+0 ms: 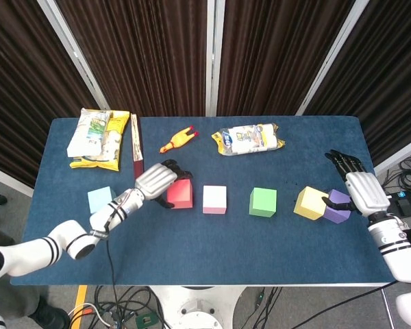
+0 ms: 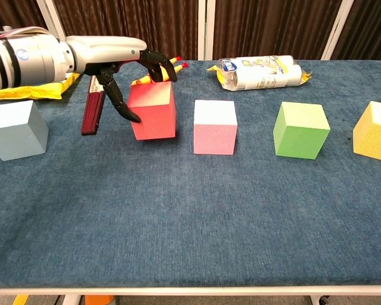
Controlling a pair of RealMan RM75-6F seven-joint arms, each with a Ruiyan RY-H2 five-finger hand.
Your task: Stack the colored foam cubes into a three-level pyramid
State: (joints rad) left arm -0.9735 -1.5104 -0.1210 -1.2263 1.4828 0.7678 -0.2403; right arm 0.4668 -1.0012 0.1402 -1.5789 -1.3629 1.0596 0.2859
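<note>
Across the blue felt tabletop [image 1: 212, 233] the foam cubes lie in one row, and the robot's left hand [image 1: 157, 179] grips the red foam cube [image 2: 152, 110] from its left side, seemingly just off the cloth, a narrow gap left of the pink foam cube [image 2: 214, 126]. Any base-building move runs rightward along that row. Far right, the right hand [image 1: 356, 188] rests beside the purple foam cube [image 1: 338, 205], apparently holding nothing.

Nothing I can see here carries text I can read. The snack bags [image 1: 98, 138] at the table's far left corner and the clear packet [image 1: 248, 138] by its far edge both show printing, but it is too small and blurred to make out any word, brand or number.
</note>
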